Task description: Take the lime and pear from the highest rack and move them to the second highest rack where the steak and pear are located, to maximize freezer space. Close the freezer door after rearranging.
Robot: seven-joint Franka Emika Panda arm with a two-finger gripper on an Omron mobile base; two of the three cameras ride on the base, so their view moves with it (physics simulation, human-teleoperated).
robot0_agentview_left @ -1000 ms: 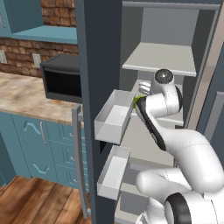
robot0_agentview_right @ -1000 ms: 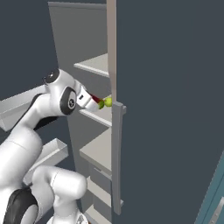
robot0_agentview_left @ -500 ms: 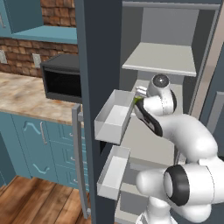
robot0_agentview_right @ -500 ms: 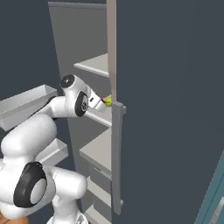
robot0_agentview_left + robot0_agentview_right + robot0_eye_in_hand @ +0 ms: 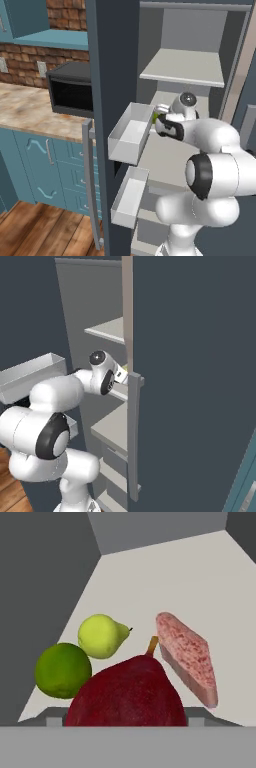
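Up close, the hand view shows 4 things, 3 of them on a pale shelf (image 5: 165, 577): a red pear (image 5: 127, 694) held in the gripper at 6 o'clock, pressed against the bottom edge and hiding the fingertips, a lime (image 5: 63, 670) at 9 o'clock touching it, a small yellow pear (image 5: 101, 636) just above the lime, and a steak (image 5: 186, 657) at 3 o'clock, tilted on its edge beside the red pear's stem. The gripper is clamped on the red pear.

From the left base view these foods are mostly hidden behind the arm; only a speck of green shows at the gripper (image 5: 161, 119), which reaches into the freezer (image 5: 200, 125) at the second shelf. Above it, the top shelf (image 5: 185, 67) is bare. The door (image 5: 107, 115) stands open at 9 o'clock with 2 white bins (image 5: 131, 134) facing the arm, the upper one close to the wrist.

The right base view shows the door handle (image 5: 133, 436) and the dark outer wall at 3 o'clock.

On the shelf, the grey side wall runs close to the lime at 9 o'clock; open room lies toward 12 and 1 o'clock, up to the back wall.
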